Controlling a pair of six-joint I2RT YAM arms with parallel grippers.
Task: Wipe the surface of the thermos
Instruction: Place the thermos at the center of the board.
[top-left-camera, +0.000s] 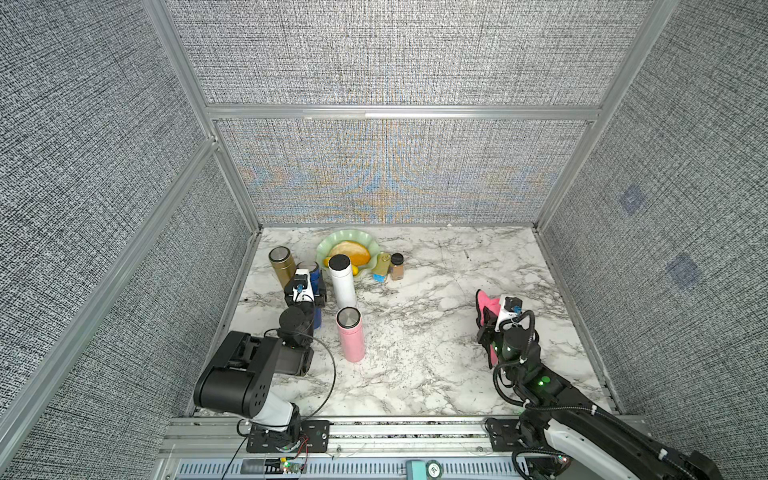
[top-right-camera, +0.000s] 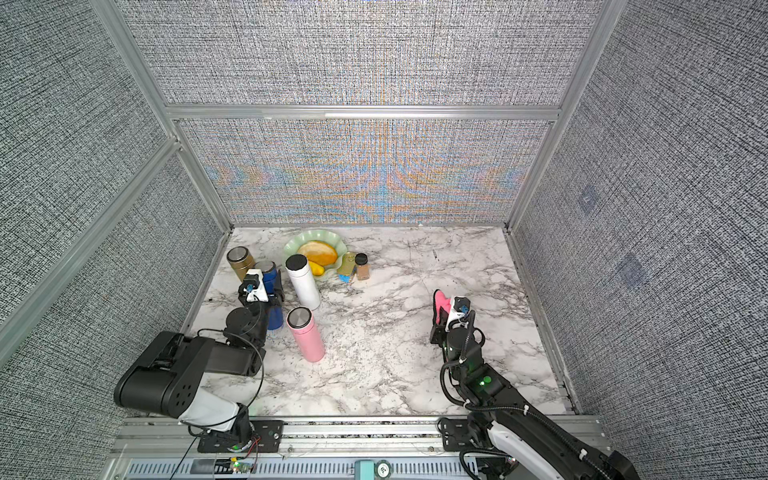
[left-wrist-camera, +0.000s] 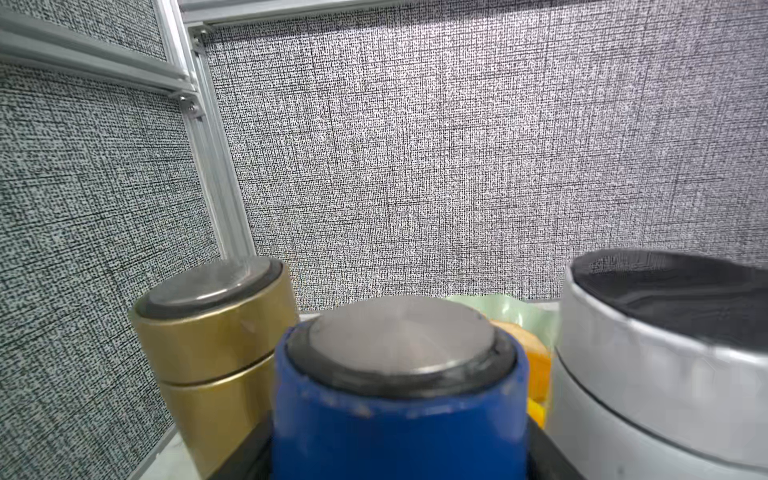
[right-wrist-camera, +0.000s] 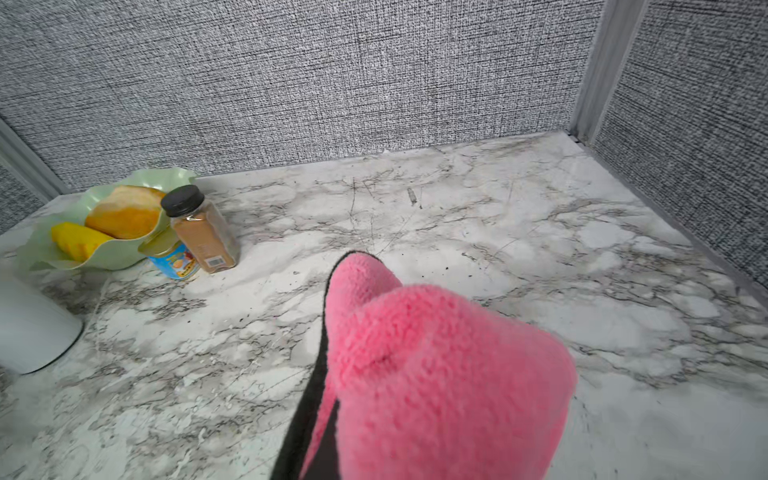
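L gripper (top-left-camera: 308, 300) clamped round blue thermos (left-wrist-camera: 395, 419) at worktop's (top-left-camera: 419, 340) left rear, forearm low, reaching fwd. R gripper (top-left-camera: 487, 322) pinched on pink cloth (right-wrist-camera: 440, 374), wrist raised, well apart. Best approach, prob.: hold thermos steady, bring cloth across, rub its wall w/ light pressure.

White marble pattern, grey-black veins: table (top-left-camera: 436, 332). Grey woven texture: walls (top-left-camera: 395, 54). The blue thermos (left-wrist-camera: 395, 415) has a grey metal lid; gold thermos (left-wrist-camera: 216, 353), same grey lid. The white thermos (top-left-camera: 344, 286) carries a black speckled top; pink thermos (top-left-camera: 352, 345), silver lid. The cloth (right-wrist-camera: 436, 374) is pink fleece, black edging. Pale green bowl (right-wrist-camera: 104, 259), yellow-orange food (right-wrist-camera: 124, 216) inside. The jar (right-wrist-camera: 203, 232): black cap, brown contents. The can (right-wrist-camera: 176, 262): blue label.
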